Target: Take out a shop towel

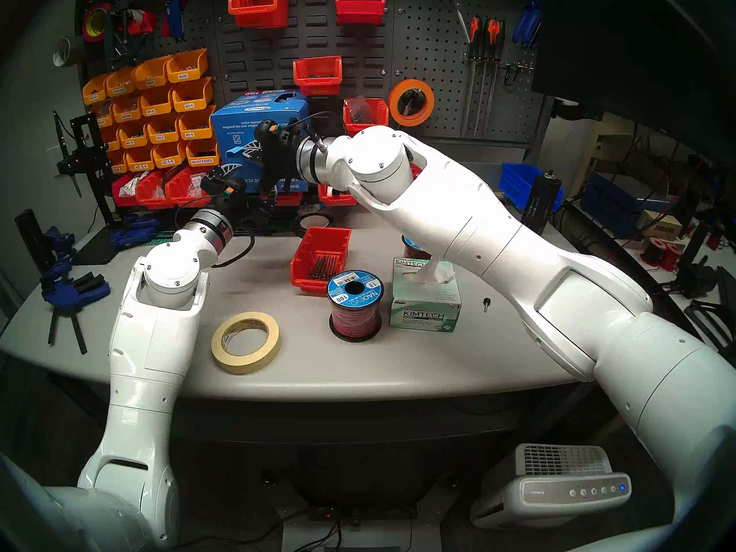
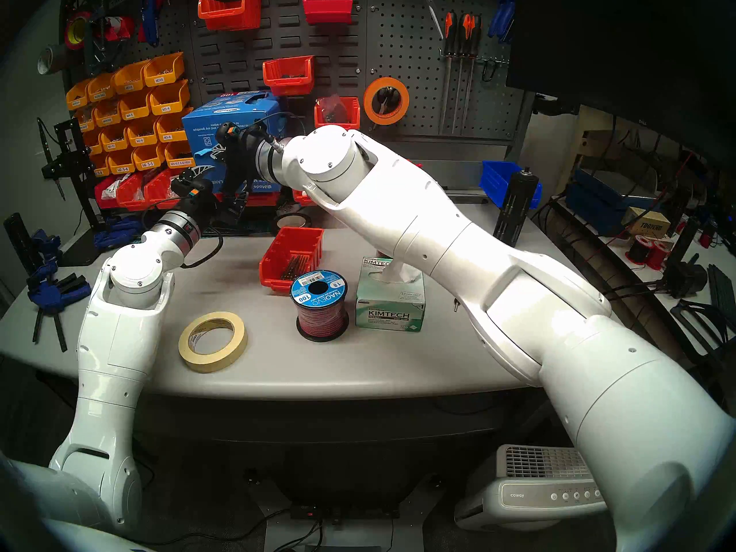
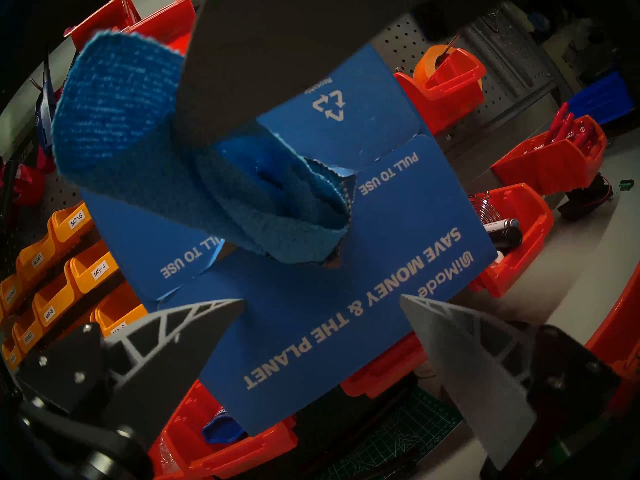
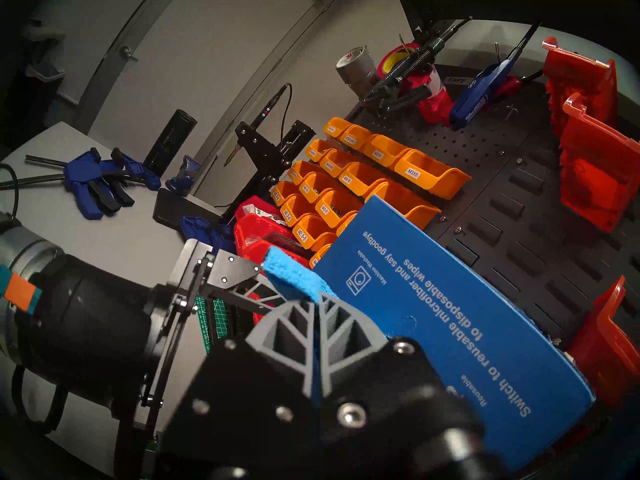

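Pegboard bins backed the blue carton (image 1: 261, 141), where the right gripper (image 4: 317, 304) stood clamped on the shop towel (image 3: 145, 164) protruding from its face; left gripper (image 3: 322, 316) gaped at six o'clock below.

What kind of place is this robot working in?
Most likely a workshop or electronics lab bench: a pegboard hung with screwdrivers, labelled orange parts bins of small hardware, and a wire spool beside masking tape on the table.
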Tool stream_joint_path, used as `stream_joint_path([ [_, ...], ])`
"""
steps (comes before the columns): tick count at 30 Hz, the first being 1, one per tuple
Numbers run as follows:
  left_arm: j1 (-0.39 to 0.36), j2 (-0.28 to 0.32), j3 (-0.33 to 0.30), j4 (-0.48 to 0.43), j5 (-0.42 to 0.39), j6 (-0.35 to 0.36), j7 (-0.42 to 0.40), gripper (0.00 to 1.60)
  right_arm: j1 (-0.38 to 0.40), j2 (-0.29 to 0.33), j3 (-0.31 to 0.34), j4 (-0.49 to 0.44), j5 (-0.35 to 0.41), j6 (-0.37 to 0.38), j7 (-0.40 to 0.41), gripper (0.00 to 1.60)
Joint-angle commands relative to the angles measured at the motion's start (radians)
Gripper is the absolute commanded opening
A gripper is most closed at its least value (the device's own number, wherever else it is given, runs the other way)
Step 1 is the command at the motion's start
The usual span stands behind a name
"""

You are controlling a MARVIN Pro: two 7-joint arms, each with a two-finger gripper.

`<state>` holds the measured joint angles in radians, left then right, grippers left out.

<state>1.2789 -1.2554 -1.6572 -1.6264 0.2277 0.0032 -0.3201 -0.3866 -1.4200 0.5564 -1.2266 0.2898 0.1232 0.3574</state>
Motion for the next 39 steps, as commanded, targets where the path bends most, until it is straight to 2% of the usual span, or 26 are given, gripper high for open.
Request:
stream_joint_path([
  [1,-0.043,-0.001,0.002,-0.039,-0.002,-0.008,0.003,1.6,0.007,0.053,0.033,-0.105,0.006,0.019,-0.014,0.0],
  [5,-0.045,-0.001,0.008,-0.035,-0.001,-0.009,0.007,1.6,-0.018,0.087,0.034,-0.17,0.014,0.04,-0.02,0.0],
  [7,-0.044,-0.001,0.01,-0.037,-0.002,-0.009,0.008,1.6,-0.021,0.088,0.033,-0.171,0.019,0.035,-0.015,0.0],
  [8,-0.043,-0.001,0.011,-0.038,-0.002,-0.008,0.009,1.6,-0.035,0.109,0.035,-0.219,0.02,0.057,-0.026,0.0],
  [24,-0.046,0.004,0.023,-0.027,-0.003,-0.008,0.023,1.6,-0.097,0.192,0.034,-0.412,0.046,0.106,-0.025,0.0],
  [30,-0.052,0.007,0.027,-0.021,-0.004,-0.007,0.028,1.6,-0.115,0.244,0.05,-0.496,0.046,0.141,-0.048,0.0],
  [39,-0.057,0.011,0.035,-0.009,-0.005,-0.011,0.034,1.6,-0.159,0.36,0.095,-0.62,0.058,0.188,-0.085,0.0],
])
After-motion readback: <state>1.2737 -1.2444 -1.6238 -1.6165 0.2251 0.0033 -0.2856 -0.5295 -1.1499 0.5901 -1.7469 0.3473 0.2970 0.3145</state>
